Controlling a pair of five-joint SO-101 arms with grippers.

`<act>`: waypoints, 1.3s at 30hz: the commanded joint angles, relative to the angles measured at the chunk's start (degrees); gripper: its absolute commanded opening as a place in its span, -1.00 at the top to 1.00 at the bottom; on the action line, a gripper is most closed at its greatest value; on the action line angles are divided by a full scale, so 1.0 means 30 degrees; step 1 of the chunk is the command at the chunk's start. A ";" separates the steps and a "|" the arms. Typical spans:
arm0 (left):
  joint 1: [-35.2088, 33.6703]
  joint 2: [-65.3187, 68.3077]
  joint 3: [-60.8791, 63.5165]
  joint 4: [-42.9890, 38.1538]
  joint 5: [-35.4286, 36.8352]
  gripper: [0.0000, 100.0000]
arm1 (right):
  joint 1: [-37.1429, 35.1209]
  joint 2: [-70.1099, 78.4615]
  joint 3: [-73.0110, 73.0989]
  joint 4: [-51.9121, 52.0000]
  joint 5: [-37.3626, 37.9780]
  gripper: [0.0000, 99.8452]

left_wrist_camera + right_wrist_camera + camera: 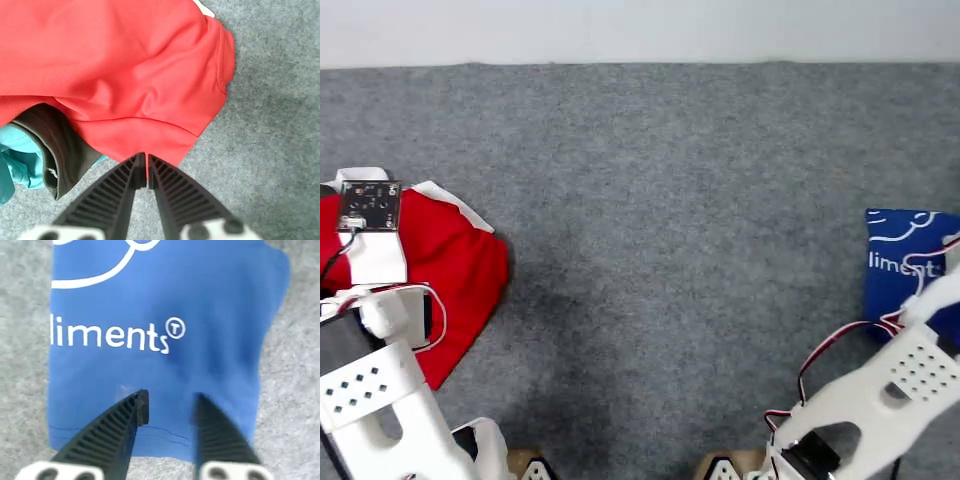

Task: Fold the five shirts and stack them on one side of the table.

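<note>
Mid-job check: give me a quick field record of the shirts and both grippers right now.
pile: red shirt on top, dark shirt and teal shirt peeking from under it, on the table's left side
folded: blue shirt, flat, at the right edge
left gripper: shut at the red shirt's hem; grip on cloth unclear
right gripper: open, above the blue shirt

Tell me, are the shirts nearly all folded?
Not nearly. The blue shirt looks folded at one side, with the right gripper open over it. The left gripper is shut above the red shirt, heaped on a dark shirt and a teal shirt, all yet to fold.
</note>
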 commanded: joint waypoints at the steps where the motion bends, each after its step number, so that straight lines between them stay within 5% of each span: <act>1: 0.0088 -0.0264 -0.0044 -0.0322 -0.0029 0.97 | -0.0190 -0.0161 -0.1963 0.0132 -0.0117 0.92; 12: 0.0088 -0.0264 -0.0044 -0.0322 -0.0029 0.97 | -0.0161 0.4059 -0.2842 -0.9333 0.0234 0.97; 17: 0.0088 -0.0264 -0.0044 -0.0293 -0.0029 0.97 | -0.0220 0.8015 -0.4103 -1.4081 0.3692 0.97; 21: 0.0088 -0.0264 -0.0103 -0.0059 -0.0059 0.97 | -0.0249 0.8015 -0.7912 -1.2000 0.3399 0.97; 30: 0.0088 -0.0264 -0.0103 -0.0088 -0.0059 0.97 | -0.0308 0.7956 -1.5824 -0.1187 0.2813 0.97; 34: 0.0088 -0.0264 -0.0161 -0.0088 -0.0059 0.97 | -0.0484 0.8044 -1.5443 0.3121 0.2784 0.97; 39: 0.0088 -0.0264 -0.0073 -0.0088 -0.0059 0.97 | 0.0044 0.8249 -1.2044 0.3004 0.0967 0.97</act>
